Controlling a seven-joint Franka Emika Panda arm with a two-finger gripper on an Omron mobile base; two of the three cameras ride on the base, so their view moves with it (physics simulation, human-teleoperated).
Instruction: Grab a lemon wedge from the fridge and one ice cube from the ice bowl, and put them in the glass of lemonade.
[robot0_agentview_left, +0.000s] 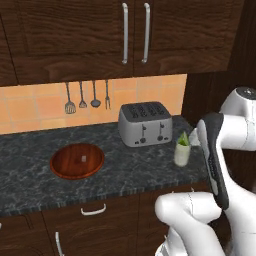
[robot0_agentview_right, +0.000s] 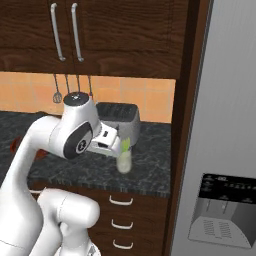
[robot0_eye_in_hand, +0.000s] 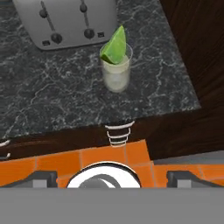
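Pincer open above rounded, pointed green wedge in clear glass.

all three pictures are rendered, evenly and softly lit, with no single lamp to be traced. the upper cabinets stay dim and brown, while the tiled wall glows warm orange. the toaster shows a mild sheen but no harsh glare, and it throws a faint shadow on the dark counter. the glass of lemonade, ahead of the gripper in the hand view, looks clean but slightly soft. edges everywhere are a little jagged and low in detail; fine counter veins smear. the fridge is a flat pale grey, nearly shadowless. no bending at the frame edges.
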